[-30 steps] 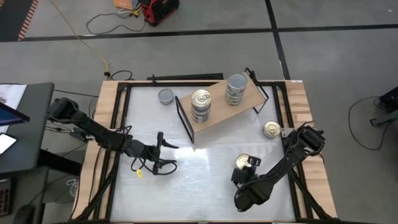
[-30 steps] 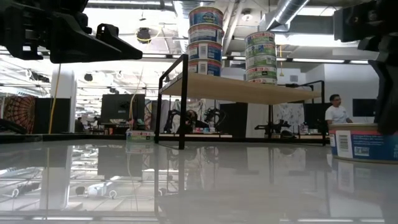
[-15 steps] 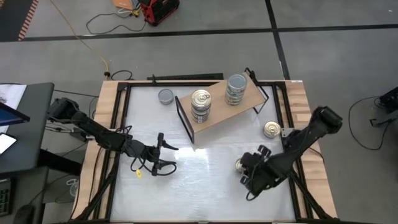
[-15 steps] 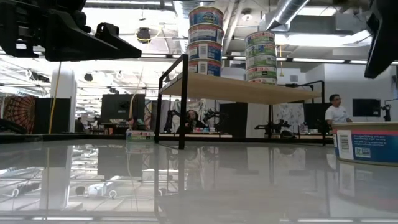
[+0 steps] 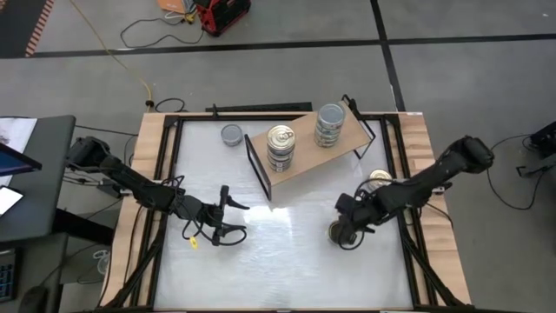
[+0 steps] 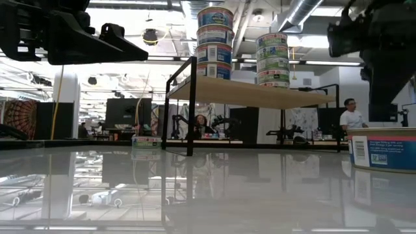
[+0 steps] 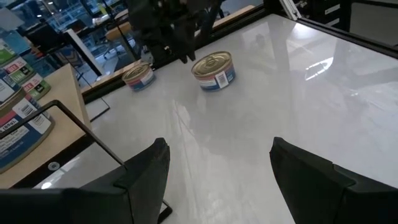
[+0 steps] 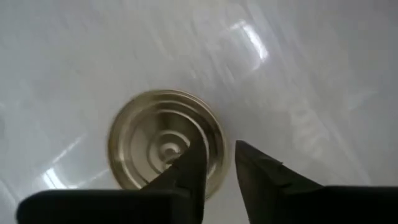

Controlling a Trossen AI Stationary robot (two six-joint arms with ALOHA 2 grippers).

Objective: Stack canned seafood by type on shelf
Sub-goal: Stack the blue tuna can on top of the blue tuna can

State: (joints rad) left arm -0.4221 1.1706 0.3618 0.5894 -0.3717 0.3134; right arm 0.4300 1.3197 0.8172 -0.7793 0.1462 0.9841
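On the white surface, the tan shelf on its black frame stands beyond both tools, carrying two stacks of tins: a gold-lidded stack and a grey-topped stack further along the board. The right tool hangs directly above a loose gold-lidded tin lying flat on the surface, its dark fingers drawn nearly together over the lid's edge and grasping nothing. A second gold-lidded tin sits near it, towards the shelf's end, and a grey-topped tin rests alone beside the shelf's other end. The left tool hovers released, fingers spread, well apart from every tin.
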